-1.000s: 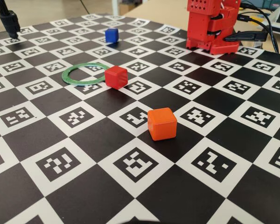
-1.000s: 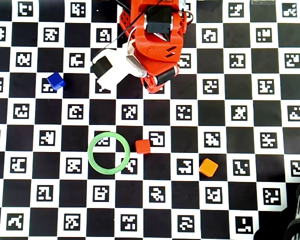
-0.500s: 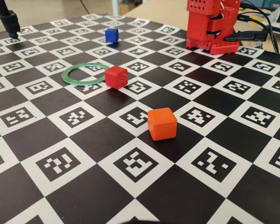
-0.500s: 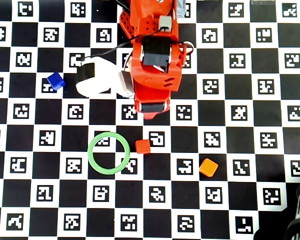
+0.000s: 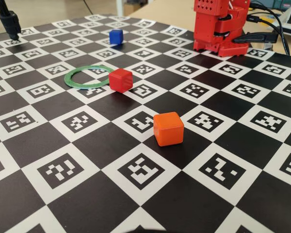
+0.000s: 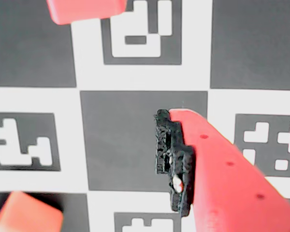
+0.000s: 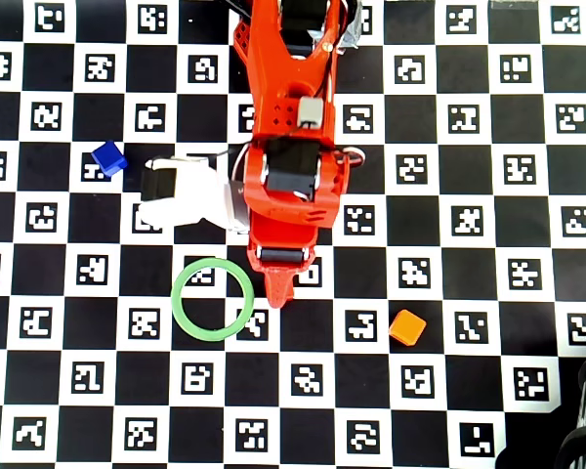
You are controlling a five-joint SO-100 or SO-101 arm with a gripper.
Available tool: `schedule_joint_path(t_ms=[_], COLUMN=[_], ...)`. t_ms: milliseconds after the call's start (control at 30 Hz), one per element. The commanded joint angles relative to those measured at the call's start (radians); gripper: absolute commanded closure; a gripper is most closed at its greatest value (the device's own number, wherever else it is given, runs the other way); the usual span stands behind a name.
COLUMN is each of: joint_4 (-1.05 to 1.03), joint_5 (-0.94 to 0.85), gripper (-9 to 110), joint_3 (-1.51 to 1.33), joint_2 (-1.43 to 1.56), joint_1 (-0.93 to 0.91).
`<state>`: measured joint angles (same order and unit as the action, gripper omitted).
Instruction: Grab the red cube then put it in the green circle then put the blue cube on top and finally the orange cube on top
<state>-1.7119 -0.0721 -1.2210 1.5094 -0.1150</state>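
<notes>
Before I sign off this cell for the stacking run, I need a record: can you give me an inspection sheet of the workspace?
Surface: checkered marker board, flat.
Job's things: red cube just outside the green circle, whose middle is empty; blue cube on the far side; orange cube nearest the fixed camera; none stacked.
Clutter: nothing seen.
Gripper: gripper just right of the ring in the overhead view, hiding the red cube there; open or shut cannot be told.
Cables: cables run right from the arm base.
Surroundings: black stand at the far left corner.
</notes>
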Motion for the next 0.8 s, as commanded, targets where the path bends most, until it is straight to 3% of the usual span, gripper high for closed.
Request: schedule_joint_path(t_ms=[0, 767], joint_4=[0.046, 0.508], joint_5=[-0.005, -0.072], gripper=[58, 58], joint_3=[0.043, -0.419], joint_2=[0.017, -0.035], joint_1=[-0.014, 0.006])
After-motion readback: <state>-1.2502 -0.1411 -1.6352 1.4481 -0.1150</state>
